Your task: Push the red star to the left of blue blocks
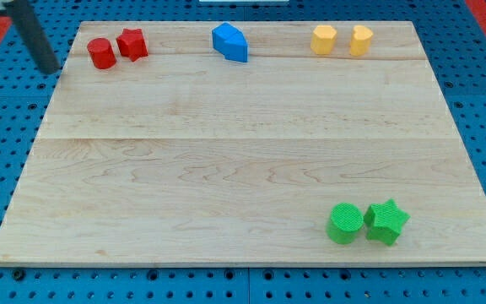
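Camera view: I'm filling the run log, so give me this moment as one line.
tip: off board, left of red cylinder | red star: top left, just right of cylinder | blue blocks: top centre | contact: none

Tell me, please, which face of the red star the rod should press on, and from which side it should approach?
Press the red star on its face toward the view's left, pushing rightward toward the blue block. The red cylinder sits close to that side, so it probably has to be cleared or pushed along. My tip is off the board's left edge.
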`<state>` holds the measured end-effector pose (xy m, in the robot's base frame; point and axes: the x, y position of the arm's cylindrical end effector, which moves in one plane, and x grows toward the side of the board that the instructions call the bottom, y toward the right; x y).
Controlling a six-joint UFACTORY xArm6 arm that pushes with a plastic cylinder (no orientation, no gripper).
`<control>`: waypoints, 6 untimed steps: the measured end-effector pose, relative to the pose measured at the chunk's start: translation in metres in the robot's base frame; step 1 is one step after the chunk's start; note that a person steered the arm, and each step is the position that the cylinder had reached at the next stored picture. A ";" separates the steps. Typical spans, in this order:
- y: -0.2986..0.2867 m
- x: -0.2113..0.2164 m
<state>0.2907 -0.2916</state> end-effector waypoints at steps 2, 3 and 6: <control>0.030 -0.046; 0.069 -0.061; 0.160 0.003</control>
